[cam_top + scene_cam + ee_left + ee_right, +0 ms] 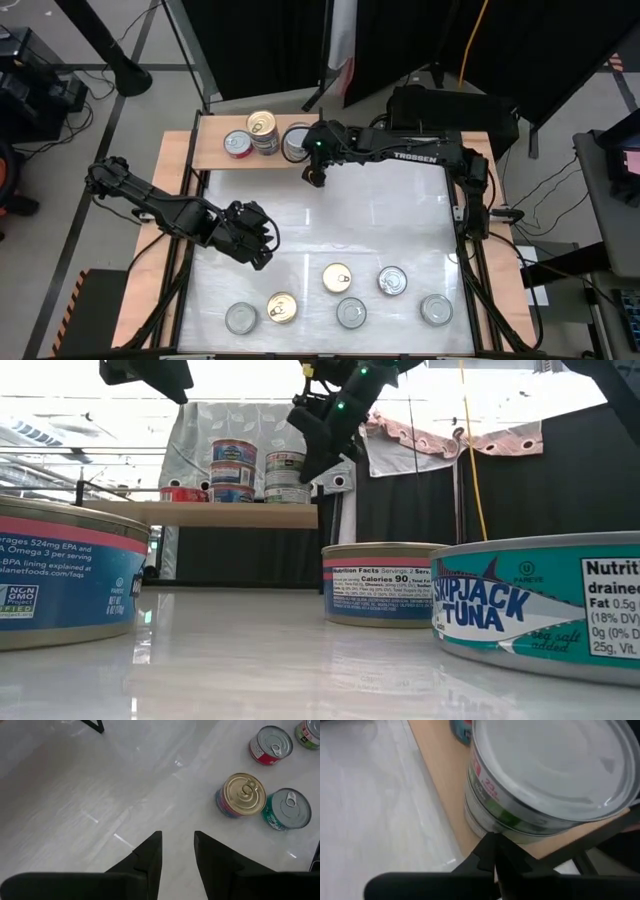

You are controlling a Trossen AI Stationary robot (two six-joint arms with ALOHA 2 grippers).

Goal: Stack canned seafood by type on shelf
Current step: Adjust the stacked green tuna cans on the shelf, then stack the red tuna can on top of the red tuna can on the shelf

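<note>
At upper centre, right pincer [316,177] fully closed, empty, beside shelf [215,156] cans [262,133]; left pincer [262,243] part-open, empty, over tabletop [380,220].

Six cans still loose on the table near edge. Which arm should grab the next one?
Left, probably. The left hand hovers over the table just short of the loose cans, fingers apart with nothing between them. The right hand is shut, up at the shelf beside the green-label stack.
</note>
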